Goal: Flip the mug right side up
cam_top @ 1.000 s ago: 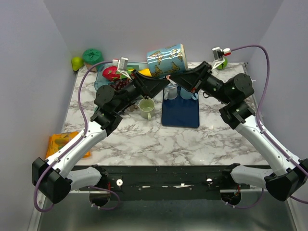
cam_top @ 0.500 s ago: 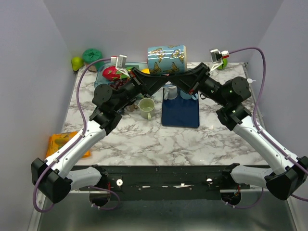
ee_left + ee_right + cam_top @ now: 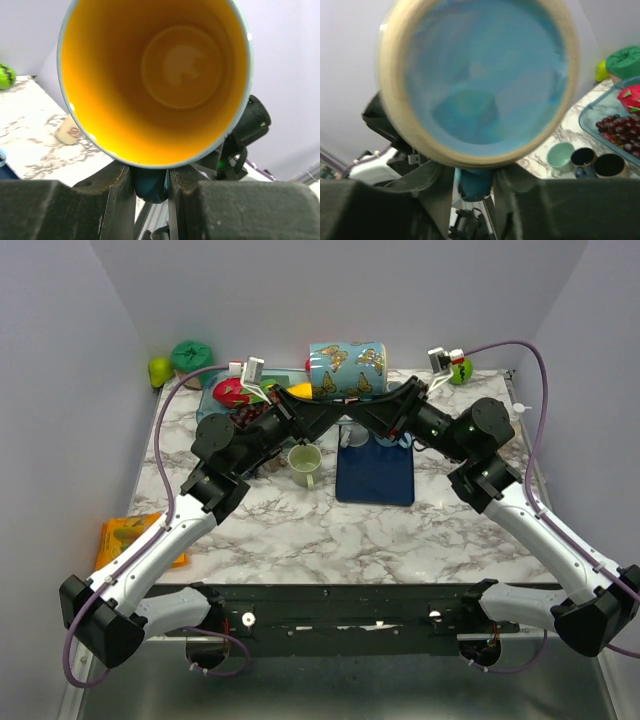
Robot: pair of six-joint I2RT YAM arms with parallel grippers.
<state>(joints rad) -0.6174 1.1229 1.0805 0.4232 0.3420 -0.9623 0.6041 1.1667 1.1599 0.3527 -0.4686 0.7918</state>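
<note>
High above the table (image 3: 300, 530), the mug (image 3: 347, 370) lies on its side between my arms, mouth toward my left tool (image 3: 150, 182), which is clenched on its handle (image 3: 148, 187). My right tool (image 3: 474, 182) flanks that handle from the base end, grip unclear.

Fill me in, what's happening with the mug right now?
The left arm holds the mug in the air over the far side of the table, lying on its side. The left hand is pinched on its handle from the mouth end. The right hand straddles the same handle from the base end, but that view is too blurred to judge its grip. The mug is not yet upright.
</note>
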